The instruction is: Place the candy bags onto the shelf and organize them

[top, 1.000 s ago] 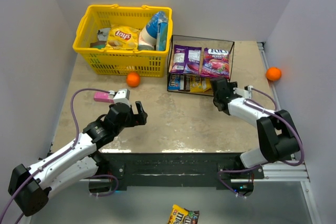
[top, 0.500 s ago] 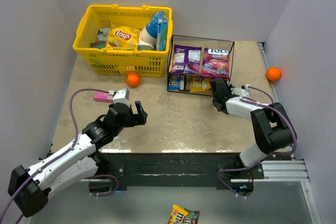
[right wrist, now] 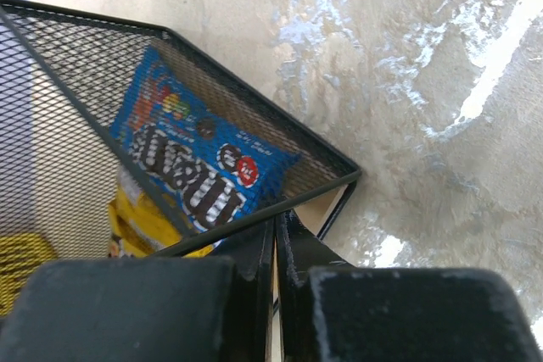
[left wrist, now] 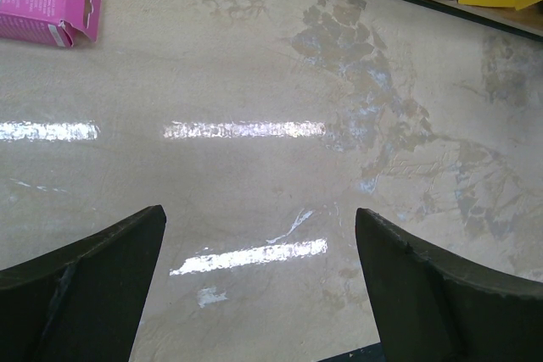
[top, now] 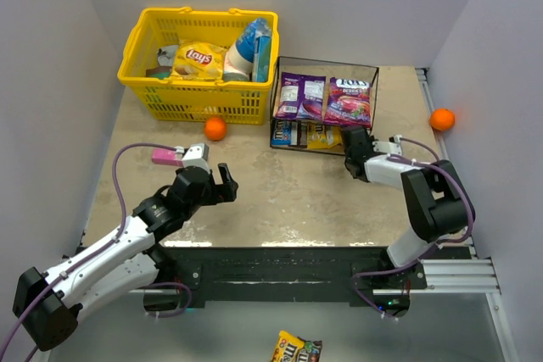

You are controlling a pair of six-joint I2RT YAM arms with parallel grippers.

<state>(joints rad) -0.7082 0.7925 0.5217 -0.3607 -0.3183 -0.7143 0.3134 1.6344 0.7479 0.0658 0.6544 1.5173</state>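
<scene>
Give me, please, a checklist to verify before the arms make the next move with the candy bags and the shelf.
1. The left gripper is open and empty: ok.
2. The right gripper is clear of the shelf frame: cannot tell; its shut fingers sit at the front corner.
3. The two purple bags lie on the top board: ok.
4. The small packets lie inside the lower level: ok.
5. Every candy bag is on the shelf: not ok; one stray packet lies off the table, below its near edge.
</scene>
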